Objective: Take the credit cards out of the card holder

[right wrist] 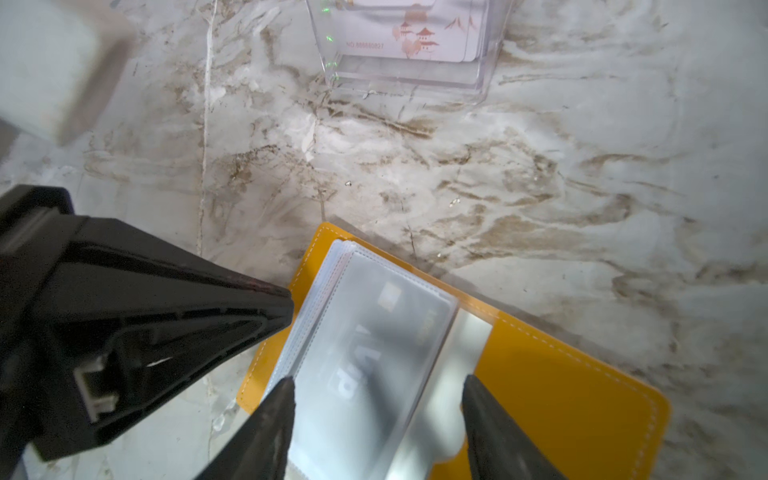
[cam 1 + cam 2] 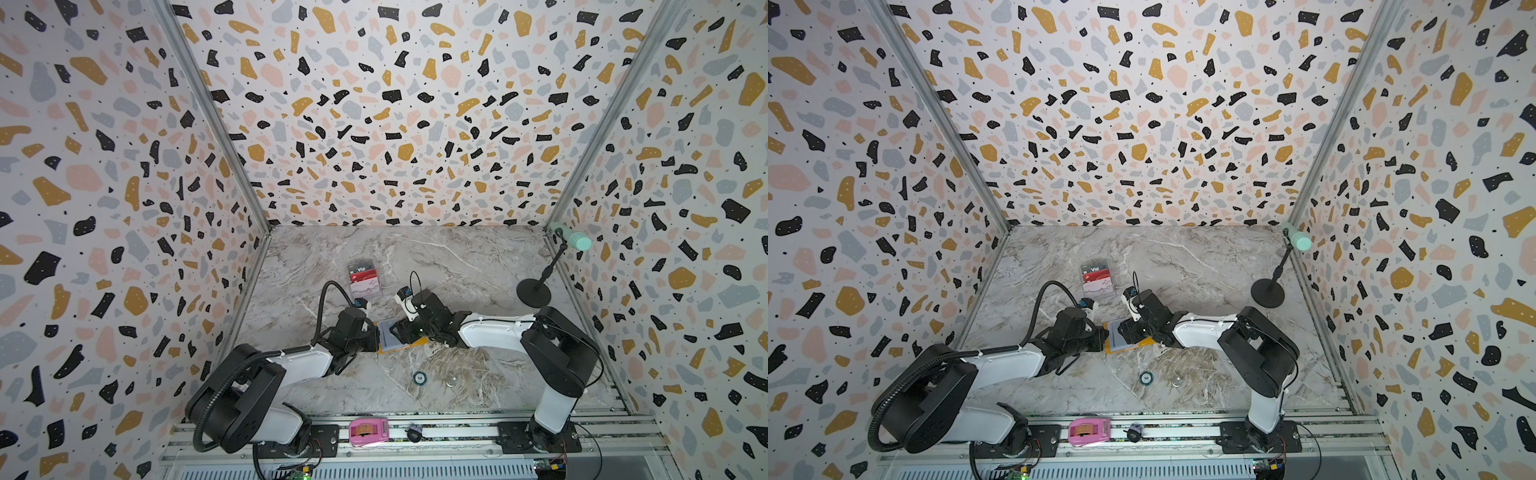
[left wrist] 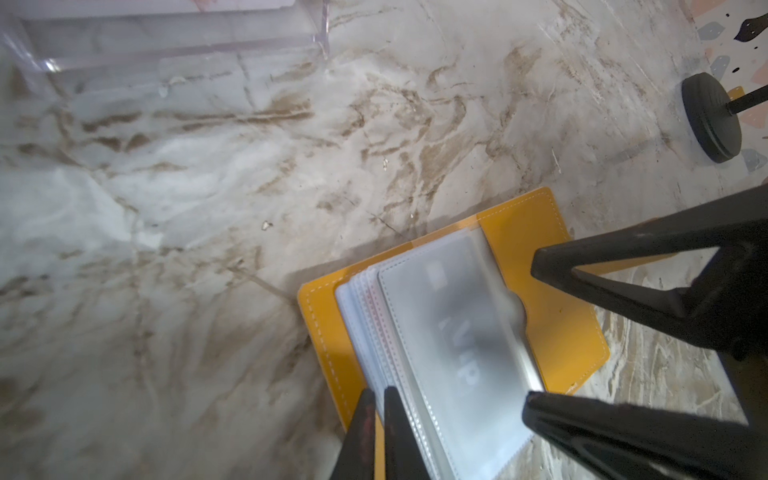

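A robot lab's enclosed test booth: terrazzo-print walls point(image 2: 374, 104) boxed in a marble-look surface point(image 2: 457, 257), and robot arms point(image 2: 299, 359) stood bolted to an aluminium rail point(image 2: 457, 434).

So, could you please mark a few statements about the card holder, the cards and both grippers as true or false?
1. The card holder lies open on the table. True.
2. The left gripper is wide open. False: its jaws are shut on the edge of the holder's sleeves.
3. A Vip card sits inside a clear sleeve. True.
4. The right gripper grips a red card. False: it is open, its jaws on either side of that sleeve, holding nothing.
5. The acrylic stand is empty. False: it holds cards.
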Tool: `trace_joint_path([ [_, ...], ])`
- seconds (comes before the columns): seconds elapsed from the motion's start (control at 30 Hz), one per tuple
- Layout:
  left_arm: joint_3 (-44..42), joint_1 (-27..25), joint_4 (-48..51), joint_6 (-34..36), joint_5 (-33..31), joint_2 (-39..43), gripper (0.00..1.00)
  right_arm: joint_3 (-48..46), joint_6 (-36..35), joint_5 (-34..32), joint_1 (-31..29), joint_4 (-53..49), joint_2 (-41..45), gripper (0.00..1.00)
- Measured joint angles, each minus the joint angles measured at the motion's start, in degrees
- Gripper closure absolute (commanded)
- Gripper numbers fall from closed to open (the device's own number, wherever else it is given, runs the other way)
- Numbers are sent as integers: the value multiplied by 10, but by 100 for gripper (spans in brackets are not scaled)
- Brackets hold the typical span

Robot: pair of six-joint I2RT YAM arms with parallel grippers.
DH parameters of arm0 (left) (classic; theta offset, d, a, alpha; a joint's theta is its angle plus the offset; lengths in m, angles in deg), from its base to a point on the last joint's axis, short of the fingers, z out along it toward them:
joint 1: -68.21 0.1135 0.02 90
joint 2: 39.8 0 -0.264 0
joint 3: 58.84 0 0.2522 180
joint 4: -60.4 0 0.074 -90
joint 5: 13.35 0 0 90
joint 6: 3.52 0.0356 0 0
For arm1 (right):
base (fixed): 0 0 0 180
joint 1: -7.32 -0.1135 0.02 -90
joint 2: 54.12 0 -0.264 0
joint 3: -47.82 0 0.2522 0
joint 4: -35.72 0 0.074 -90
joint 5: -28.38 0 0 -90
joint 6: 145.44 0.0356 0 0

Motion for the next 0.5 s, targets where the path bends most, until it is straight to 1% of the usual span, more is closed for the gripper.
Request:
trace_joint_path([
  [0.3, -19, 0, -30, -14, 0, -9, 96, 14, -14, -24, -17, -19, -19, 30],
  [0.5, -22, 0, -51, -17, 0, -18, 98, 17, -24, -31, -22, -21, -22, 28],
])
